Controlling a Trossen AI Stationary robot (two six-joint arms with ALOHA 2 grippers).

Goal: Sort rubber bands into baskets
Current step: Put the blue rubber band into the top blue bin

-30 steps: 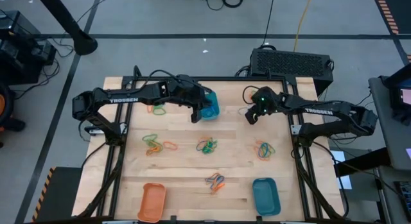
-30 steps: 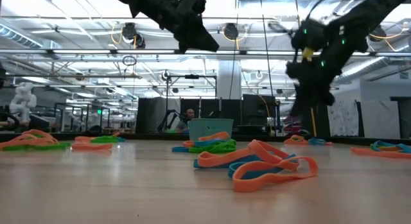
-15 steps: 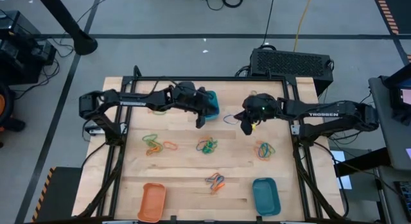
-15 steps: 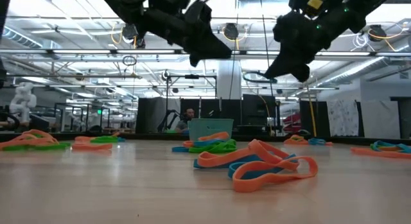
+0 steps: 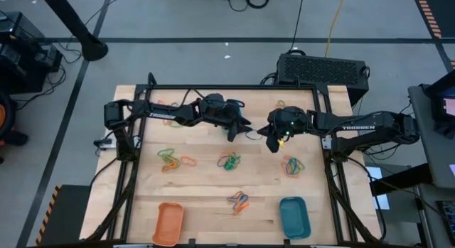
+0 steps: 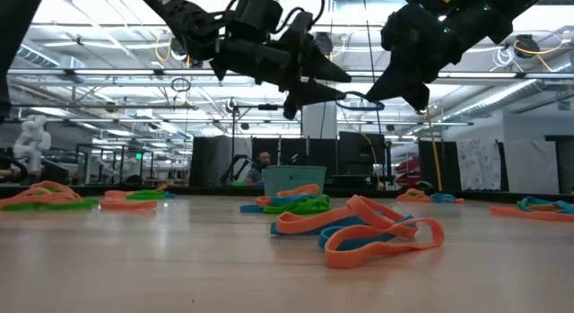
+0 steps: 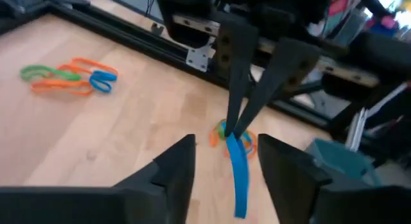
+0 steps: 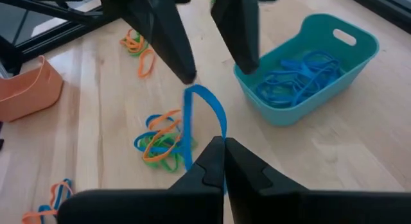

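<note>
A blue rubber band (image 8: pixel 205 118) is pinched in the closed right fingers (image 8: pixel 221 161); the left fingers (image 7: pixel 221 161) are parted around its far end.

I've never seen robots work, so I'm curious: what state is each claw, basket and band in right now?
Right claw: shut on a blue rubber band, held in the air.
Left claw: open, either side of that band, not gripping.
Back teal basket: upright, blue bands inside.
Orange basket: upright, looks empty.
Front teal basket: upright, looks empty.
Loose rubber bands: lying in mixed heaps on the table.
</note>
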